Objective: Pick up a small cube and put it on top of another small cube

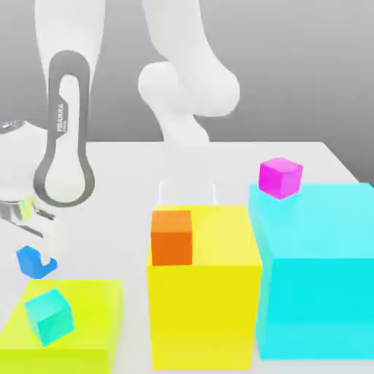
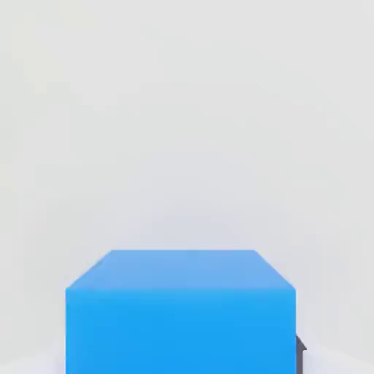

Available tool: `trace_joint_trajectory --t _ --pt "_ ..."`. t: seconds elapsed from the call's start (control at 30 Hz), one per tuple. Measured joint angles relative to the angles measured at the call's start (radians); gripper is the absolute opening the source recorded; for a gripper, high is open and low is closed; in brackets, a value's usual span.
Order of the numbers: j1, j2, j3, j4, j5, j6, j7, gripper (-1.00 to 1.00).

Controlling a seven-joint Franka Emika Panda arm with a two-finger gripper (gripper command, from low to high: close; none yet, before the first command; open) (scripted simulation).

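**Mia:** Where is the small bright blue cube (image 1: 33,261)?

**Ben:** Down low at the exterior view's left, on the white table (image 1: 124,182). It sits right under the white robot arm's gripper (image 1: 31,232). A bit of the gripper covers part of it, so I see a notched blue shape.

**Mia:** Is the gripper holding it?

**Ben:** The fingers are closed in, but not all the way, with the blue cube (image 2: 181,310) between them. In the hand view the cube sits very close to the camera. A dark finger (image 2: 300,349) touches its side. So yes, it has hold of the cube.

**Mia:** Which way does the cube point? Does it have a long side?

**Ben:** No long side. It is a cube, so all sides look the same. In the hand view one flat face looks straight at the camera and the top face lies flat. I cannot tell if it is off the table.

**Mia:** What is near it?

**Ben:** Just beside it is a flat yellow-green block (image 1: 69,329) with a small teal cube (image 1: 49,315) on top, turned a little. In the middle stands a big yellow block (image 1: 212,307) with a small orange cube (image 1: 172,237) on its top, near the corner. At the exterior view's right is a big cyan block (image 1: 321,277) with a small pink cube (image 1: 280,177) on its back corner.

**Mia:** And the arm?

**Ben:** It bends down from the back toward the blue cube.
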Motion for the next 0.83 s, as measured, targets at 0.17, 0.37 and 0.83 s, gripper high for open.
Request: trace_joint_trajectory --t 0.17,0.37,0.83 --pt "0.108 -0.141 -0.152 -0.036 -0.201 -0.097 0.151 -1.00" --pt "0.234 -0.246 -0.143 0.065 -0.364 -0.292 0.382 -1.00" --pt "0.458 -0.173 -0.039 0.316 -0.374 -0.469 0.648 1.00"
